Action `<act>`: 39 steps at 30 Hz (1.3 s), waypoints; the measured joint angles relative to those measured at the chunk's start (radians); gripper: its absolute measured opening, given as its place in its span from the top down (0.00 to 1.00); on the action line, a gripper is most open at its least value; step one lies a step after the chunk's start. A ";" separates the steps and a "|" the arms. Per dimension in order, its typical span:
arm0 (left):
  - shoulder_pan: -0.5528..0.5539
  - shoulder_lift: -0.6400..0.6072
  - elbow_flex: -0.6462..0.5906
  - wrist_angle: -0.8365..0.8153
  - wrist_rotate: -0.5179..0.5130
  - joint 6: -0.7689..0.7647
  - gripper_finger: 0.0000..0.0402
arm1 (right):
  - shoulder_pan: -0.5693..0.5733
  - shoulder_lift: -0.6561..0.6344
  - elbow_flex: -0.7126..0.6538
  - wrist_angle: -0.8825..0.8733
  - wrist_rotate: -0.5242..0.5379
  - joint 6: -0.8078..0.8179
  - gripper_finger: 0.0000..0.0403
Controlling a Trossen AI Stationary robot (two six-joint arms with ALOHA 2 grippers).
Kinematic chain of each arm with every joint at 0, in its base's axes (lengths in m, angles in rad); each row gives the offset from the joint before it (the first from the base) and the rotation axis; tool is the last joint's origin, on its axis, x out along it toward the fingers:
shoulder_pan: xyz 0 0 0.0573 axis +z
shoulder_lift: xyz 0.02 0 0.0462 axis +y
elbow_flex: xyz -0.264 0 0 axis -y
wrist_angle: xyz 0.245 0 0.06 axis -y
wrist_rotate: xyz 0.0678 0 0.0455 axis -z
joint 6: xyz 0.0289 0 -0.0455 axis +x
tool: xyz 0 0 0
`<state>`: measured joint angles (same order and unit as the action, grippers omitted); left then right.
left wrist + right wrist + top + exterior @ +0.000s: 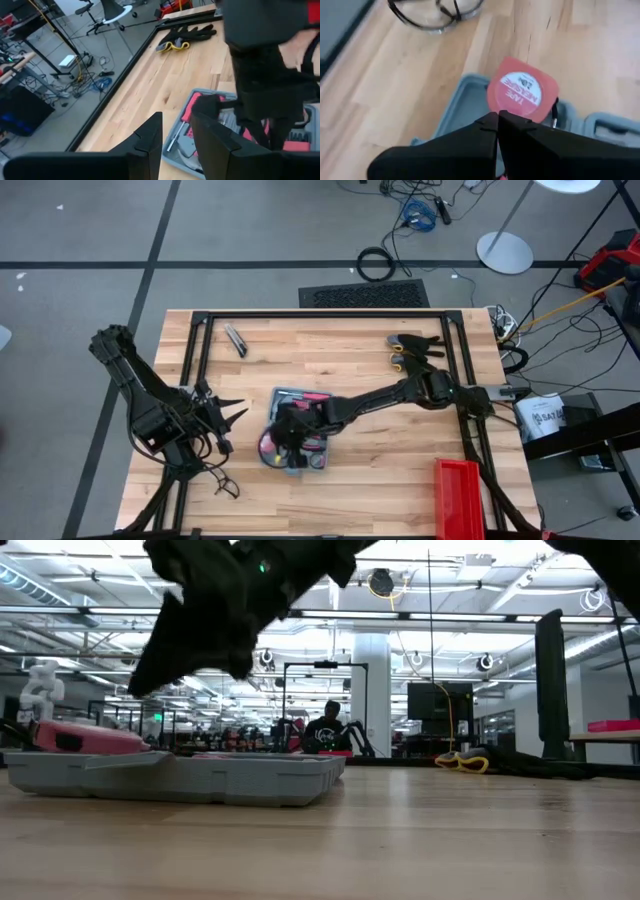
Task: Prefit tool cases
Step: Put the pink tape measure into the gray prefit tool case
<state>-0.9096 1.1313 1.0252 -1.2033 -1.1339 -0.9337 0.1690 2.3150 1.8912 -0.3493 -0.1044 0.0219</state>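
My right gripper (497, 120): my two fingers are pressed tight together with nothing between them. It hangs right over the tool case.
Tool case (285, 396): it lies open and flat on the table, just under my right gripper. It is blue-grey, and its grey tray has places for tools.
Tape measure (522, 95): it is red with a round white label. It sits in the tool case, just past my right fingertips. I cannot tell if my fingers touch it.
Red-handled tools (190, 111): they lie in the tray, near my right gripper.
My right arm (400, 392): it goes from the right side of the table to the middle, low over the wood.
My left gripper (232, 416): my fingers are partly open and hold nothing. It waits just beside the tool case, on the side away from my right arm, not touching it.
Table (360, 470): it is made of pale wood, and the tool case rests near its middle.
Black-framed glasses: they lie on the wood past the tool case, ahead of my right gripper.
Gloves (412, 348): they are black and yellow, far off by the back edge, well apart from both grippers.
Red bin (460, 498): it stands at the front corner on my right side, well apart from the tool case.
Small dark tool (236, 340): it lies alone near the back, well apart from my left gripper.
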 joint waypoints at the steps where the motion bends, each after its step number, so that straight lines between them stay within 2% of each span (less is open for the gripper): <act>1: 0.000 0.000 0.000 0.001 0.001 -0.003 0.72 | -0.004 0.000 0.022 -0.025 -0.008 -0.009 1.00; 4: -0.001 0.002 0.000 0.001 0.014 -0.011 0.72 | -0.005 0.000 0.084 -0.104 0.032 -0.073 1.00; 7: 0.000 0.009 0.000 0.005 0.085 -0.057 0.72 | -0.010 -0.003 0.115 -0.162 0.121 -0.134 1.00; 10: 0.000 0.028 0.000 0.001 0.232 -0.110 0.72 | -0.026 -0.003 0.130 -0.222 0.164 -0.196 1.00; 15: -0.001 0.116 -0.045 -0.007 0.487 -0.185 0.72 | -0.054 -0.003 0.088 -0.264 0.156 -0.199 1.00; 20: -0.001 0.239 -0.149 0.018 0.674 -0.268 0.72 | -0.075 -0.003 0.006 -0.088 0.150 -0.206 1.00; 22: -0.001 0.279 -0.172 0.093 0.697 -0.282 0.72 | -0.085 -0.002 -0.021 -0.025 0.151 -0.201 1.00; 26: 0.000 0.322 -0.176 0.210 0.678 -0.289 0.72 | -0.100 0.002 -0.038 0.048 0.145 -0.186 1.00; 28: 0.007 0.330 -0.176 0.263 0.661 -0.293 0.72 | -0.110 0.012 -0.040 0.061 0.088 -0.164 1.00; 31: 0.029 0.338 -0.175 0.351 0.694 -0.276 0.72 | -0.113 0.039 -0.041 0.099 0.020 -0.132 1.00; 39: 0.103 0.338 -0.204 0.390 0.706 -0.226 0.72 | -0.088 0.051 -0.042 0.099 0.015 -0.132 1.00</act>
<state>-0.8062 1.4697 0.8210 -0.8129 -0.4275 -1.1595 0.0813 2.3657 1.8496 -0.2505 -0.0893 -0.1097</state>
